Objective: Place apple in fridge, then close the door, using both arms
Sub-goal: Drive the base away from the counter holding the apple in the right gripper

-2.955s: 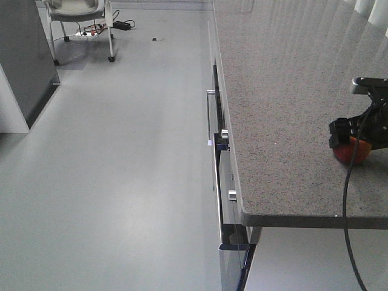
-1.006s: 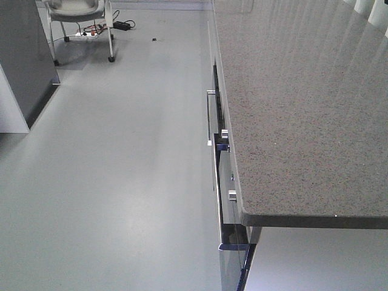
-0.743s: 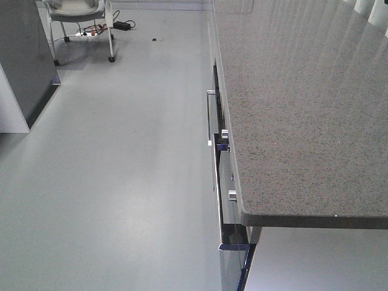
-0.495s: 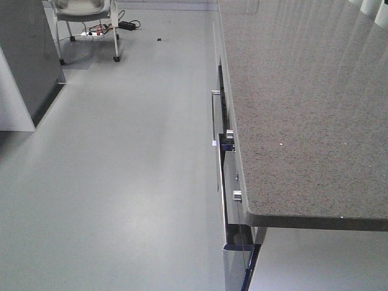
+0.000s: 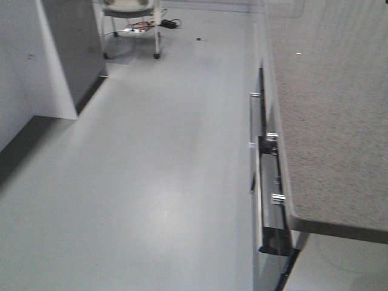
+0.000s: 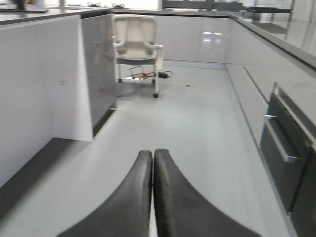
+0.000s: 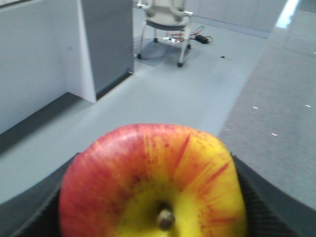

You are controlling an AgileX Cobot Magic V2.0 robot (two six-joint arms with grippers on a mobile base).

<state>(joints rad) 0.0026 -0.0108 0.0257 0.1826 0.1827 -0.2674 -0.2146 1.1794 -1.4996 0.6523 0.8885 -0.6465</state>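
grey floor (image 5: 151, 182) between counter (image 5: 327, 121) and cabinet (image 5: 73, 54), chair (image 6: 136, 32) beyond the held apple (image 7: 153, 182).

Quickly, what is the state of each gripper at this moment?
Left gripper: closed, holding nothing.
Right gripper: closed on the apple.

A long grey counter (image 5: 327, 109) with little specks ran down the right side. Under its edge were dark drawers (image 6: 276, 163) with shiny handles (image 5: 250, 145). Left of the counter lay a smooth grey floor (image 5: 151, 182). Across the floor from the counter stood a white cabinet (image 5: 36, 60). Farther along from the counter stood a white chair (image 6: 136, 34) on wheels, with wires (image 5: 142, 25) under it.
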